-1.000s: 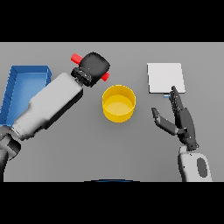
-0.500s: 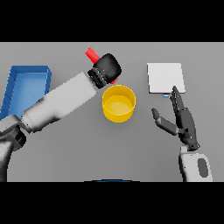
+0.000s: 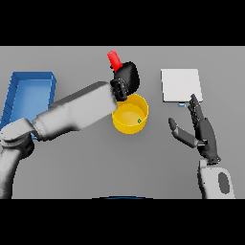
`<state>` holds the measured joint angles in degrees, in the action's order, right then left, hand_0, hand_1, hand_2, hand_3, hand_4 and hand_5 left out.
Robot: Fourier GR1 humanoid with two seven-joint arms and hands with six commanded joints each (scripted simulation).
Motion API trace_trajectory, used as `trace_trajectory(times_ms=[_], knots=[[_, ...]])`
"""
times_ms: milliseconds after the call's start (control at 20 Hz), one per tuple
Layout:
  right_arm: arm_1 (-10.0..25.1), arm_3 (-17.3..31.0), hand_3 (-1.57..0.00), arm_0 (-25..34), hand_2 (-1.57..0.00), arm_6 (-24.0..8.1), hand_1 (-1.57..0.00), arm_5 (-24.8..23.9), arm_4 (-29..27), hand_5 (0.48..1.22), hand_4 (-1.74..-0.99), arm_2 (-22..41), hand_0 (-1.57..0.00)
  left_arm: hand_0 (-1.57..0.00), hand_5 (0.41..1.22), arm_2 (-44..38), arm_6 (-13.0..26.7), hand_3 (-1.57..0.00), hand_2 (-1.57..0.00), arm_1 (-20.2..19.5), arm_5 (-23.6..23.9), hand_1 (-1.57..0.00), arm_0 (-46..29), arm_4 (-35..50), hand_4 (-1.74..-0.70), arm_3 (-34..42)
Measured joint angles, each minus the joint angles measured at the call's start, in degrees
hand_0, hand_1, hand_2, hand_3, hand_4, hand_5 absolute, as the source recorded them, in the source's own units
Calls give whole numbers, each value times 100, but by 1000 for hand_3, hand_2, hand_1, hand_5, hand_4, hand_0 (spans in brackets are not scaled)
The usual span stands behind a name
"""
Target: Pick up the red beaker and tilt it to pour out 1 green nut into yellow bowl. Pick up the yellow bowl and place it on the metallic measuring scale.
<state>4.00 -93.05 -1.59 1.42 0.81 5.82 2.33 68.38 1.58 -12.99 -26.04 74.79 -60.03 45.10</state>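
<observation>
Nearest, the right hand (image 3: 203, 131) is hovering with fingers spread, holding nothing, over the grey surface (image 3: 95, 167). Farther out, the left hand (image 3: 127, 79) is gripping the red beaker (image 3: 114, 60), tilting it above the yellow bowl (image 3: 130, 114), where a green nut (image 3: 139, 120) is lying. The metallic scale (image 3: 181, 85) and blue tray (image 3: 28, 98) are sitting beyond.

- The surface (image 3: 86, 177) is a flat, matt grey with no grain or sheen.
- The yellow bowl (image 3: 123, 125), centre of the frame, looks like smooth plastic — evenly coloured, softly lit inside, no sharp highlights.
- The red beaker (image 3: 114, 59), upper centre, is a smooth, saturated red, plastic-like and matt.
- The measuring scale (image 3: 180, 84), upper right, has a pale, smooth plate — more satin white-grey than shiny metal.
- The blue tray (image 3: 13, 94), at left, looks like smooth matt plastic.
- The left hand (image 3: 127, 79) is dark and slightly glossy; the right hand (image 3: 203, 132), lower right, is dark matt.
</observation>
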Motion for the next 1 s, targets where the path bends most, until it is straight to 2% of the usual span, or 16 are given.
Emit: trace_trajectory(times_ms=[150, 350, 450, 500, 600, 650, 700, 750, 800, 850, 900, 950, 1000], knots=[[-25, 1, 1, -54, 1, 141, 1, -50, 121, 592, -1274, 63, 1, -1571, 1221, 285, 8, -1568, -1571, 0, -78, -1571, 103, -83, -1741, -82], [-72, -33, 1, -62, 1, 87, 1, -130, 217, 585, -1245, 114, 1, -1571, 1221, 534, -8, -1570, -1571, 168, -8, -1571, 293, -109, -1741, -363], [-26, 37, 1, -27, 1, -32, 1, -131, 213, 584, -1235, 68, 1, -1571, 1221, 631, -10, -1570, -1571, 134, 7, -1571, 387, -94, -1740, -337], [-41, 47, 1, -36, 1, -6, 1, -120, 198, 585, -1233, 72, 1, -1571, 1221, 617, -34, -1570, -1571, 80, 99, -1571, 485, -67, -1740, -348], [-46, 32, 1, 19, 1, 43, 1, -113, 198, 590, -1222, 85, 1, -1571, 1159, 605, -17, -1571, -1571, 30, 103, -1571, 693, 7, -1738, -426], [-31, 71, 1, -4, 1, 78, 1, -89, 159, 595, -1219, 54, 1, -1571, 1171, 507, -21, -1571, -1571, -46, 206, -1571, 826, 108, -1738, -501], [-83, 85, 1, 6, 1, 155, 1, -90, 160, 601, -1219, 85, 1, -1571, 1181, 498, 3, -1571, -1379, -46, 322, -1390, 966, 122, -1686, -633], [-33, 31, 1, 35, 1, 201, 1, -93, 182, 609, -1222, 79, 1, -1571, 1189, 398, -21, -1571, -1251, -177, 427, -1269, 1150, 156, -1644, -658], [-43, 40, 1, 60, 1, 171, 1, -70, 143, 615, -1224, 74, 1, -1571, 1196, 336, -28, -1359, -1315, -260, 616, -1330, 1229, 99, -1664, -671], [-125, 43, 1, 53, 1, 215, 1, -28, 118, 620, -1231, 138, 1, -1571, 1201, 190, 70, -1212, -1366, -343, 661, -1378, 1472, 43, -1679, -776], [-75, 18, 1, -29, 1, 268, 1, 28, 57, 626, -1241, 103, 1, -1571, 1205, 82, -21, -1284, -1407, -373, 780, -1416, 1626, 30, -1631, -933], [-32, 42, 1, 41, 1, 192, 1, 36, 43, 631, -1246, 71, 1, -1571, 1208, -79, -164, -1341, -1440, -491, 914, -1447, 1810, 39, -1596, -1010], [-45, 63, 1, 96, 1, 135, 1, 34, 20, 635, -1256, 63, 1, -1571, 1211, -250, -90, -1387, -1466, -580, 838, -1472, 2008, 62, -1572, -1189]])
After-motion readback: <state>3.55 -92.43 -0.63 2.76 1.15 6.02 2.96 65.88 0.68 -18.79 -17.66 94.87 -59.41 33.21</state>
